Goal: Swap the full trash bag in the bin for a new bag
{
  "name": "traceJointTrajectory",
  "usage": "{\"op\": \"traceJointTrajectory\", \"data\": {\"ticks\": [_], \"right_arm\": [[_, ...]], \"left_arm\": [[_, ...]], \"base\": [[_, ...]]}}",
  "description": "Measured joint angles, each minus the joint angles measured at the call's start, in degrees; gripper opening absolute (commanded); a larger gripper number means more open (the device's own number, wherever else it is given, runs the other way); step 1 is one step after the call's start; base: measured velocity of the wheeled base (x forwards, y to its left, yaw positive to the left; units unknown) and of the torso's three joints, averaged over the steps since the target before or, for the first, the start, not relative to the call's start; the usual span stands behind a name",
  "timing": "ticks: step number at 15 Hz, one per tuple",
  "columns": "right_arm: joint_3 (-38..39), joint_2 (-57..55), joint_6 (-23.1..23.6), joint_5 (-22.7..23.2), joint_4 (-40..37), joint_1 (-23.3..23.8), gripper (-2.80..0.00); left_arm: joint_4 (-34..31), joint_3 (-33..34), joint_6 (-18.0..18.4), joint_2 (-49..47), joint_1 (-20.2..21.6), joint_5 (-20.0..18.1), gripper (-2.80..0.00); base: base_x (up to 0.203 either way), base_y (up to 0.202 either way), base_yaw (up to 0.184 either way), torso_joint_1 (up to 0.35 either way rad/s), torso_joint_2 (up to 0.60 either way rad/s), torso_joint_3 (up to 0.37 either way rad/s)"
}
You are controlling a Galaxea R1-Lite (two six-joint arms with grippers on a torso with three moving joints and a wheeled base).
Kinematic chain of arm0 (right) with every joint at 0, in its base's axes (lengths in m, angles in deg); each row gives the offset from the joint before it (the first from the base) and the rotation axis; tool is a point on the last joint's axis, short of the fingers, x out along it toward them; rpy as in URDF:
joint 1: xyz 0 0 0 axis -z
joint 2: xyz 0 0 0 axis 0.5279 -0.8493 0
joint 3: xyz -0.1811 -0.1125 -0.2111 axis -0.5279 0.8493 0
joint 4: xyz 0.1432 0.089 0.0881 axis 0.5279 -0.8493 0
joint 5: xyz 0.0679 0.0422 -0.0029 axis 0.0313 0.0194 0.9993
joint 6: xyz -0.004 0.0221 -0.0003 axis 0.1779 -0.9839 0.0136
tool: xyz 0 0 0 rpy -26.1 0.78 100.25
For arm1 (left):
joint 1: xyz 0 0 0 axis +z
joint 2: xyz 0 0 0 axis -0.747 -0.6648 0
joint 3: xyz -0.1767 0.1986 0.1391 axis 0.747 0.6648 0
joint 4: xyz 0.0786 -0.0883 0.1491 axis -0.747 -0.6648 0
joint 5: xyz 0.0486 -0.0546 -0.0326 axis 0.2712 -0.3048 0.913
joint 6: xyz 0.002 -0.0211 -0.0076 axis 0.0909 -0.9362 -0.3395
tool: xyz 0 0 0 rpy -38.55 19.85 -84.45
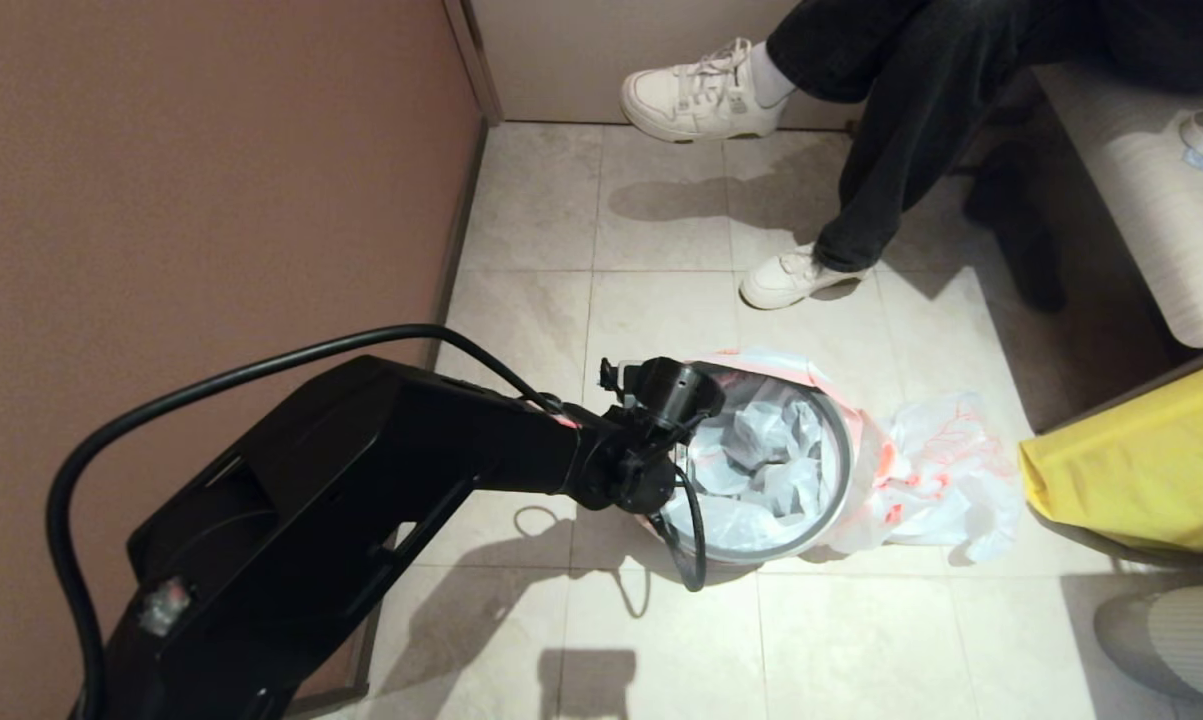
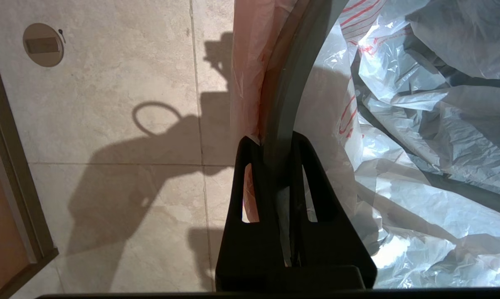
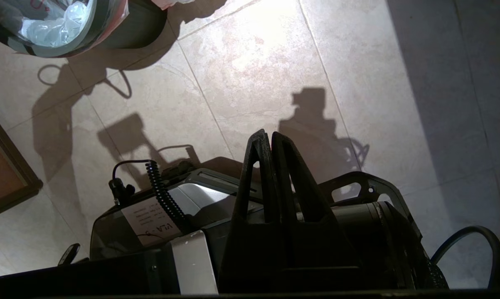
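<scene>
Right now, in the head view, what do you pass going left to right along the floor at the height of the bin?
Brown wall → left arm's black link → left gripper at the bin's rim → bin lined with a bag → loose bag on the floor → yellow sheet.

- The left arm (image 1: 361,480) is matte black and boxy, tapering to a rounded wrist joint beside the bin (image 1: 836,480).
- A thick black cable (image 1: 261,365) arcs over that arm; a thinner one loops under the wrist.
- The left gripper (image 2: 277,143) has black wedge-shaped fingers with slotted cut-outs.
- The right gripper (image 3: 270,139) matches, above a grey base with a coiled black cord (image 3: 162,195).
</scene>
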State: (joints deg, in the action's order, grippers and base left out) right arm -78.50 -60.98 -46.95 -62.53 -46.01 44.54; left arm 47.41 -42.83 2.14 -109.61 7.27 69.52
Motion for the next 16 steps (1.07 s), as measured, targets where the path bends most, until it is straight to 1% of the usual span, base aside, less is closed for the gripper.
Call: {"op": "traceJointTrajectory", "data": {"ticks": [7, 8, 11, 13, 16], "right_arm": [[0.4, 0.0, 0.0, 0.1, 0.0, 0.0, -2.8], [0.4, 0.0, 0.0, 0.1, 0.0, 0.0, -2.8], [0.3, 0.0, 0.0, 0.1, 0.0, 0.0, -2.8], [0.1, 0.0, -0.1, 0.1, 0.0, 0.0, -2.8], [-2.0, -0.3, -0.1, 2.0, 0.0, 0.1, -2.8]], "left_arm": [[-0.5, -1.4, 0.1, -2.0, 0.0, 1.7, -2.8], [-0.5, -1.4, 0.1, -1.9, 0.0, 1.9, 0.0], [-0.7, -1.2, 0.1, -1.6, 0.2, 1.9, 0.0], [-1.3, -0.6, 0.0, -0.1, -0.5, 1.9, 0.0], [-3.1, 0.4, -0.3, 3.2, -1.0, 1.9, 0.0]], "base": [[0.0, 0.0, 0.0, 0.0, 0.0, 0.0], [0.0, 0.0, 0.0, 0.0, 0.0, 0.0], [0.0, 0.0, 0.0, 0.0, 0.0, 0.0], [0.0, 0.0, 0.0, 0.0, 0.0, 0.0], [0.0, 0.0, 0.0, 0.0, 0.0, 0.0]]}}
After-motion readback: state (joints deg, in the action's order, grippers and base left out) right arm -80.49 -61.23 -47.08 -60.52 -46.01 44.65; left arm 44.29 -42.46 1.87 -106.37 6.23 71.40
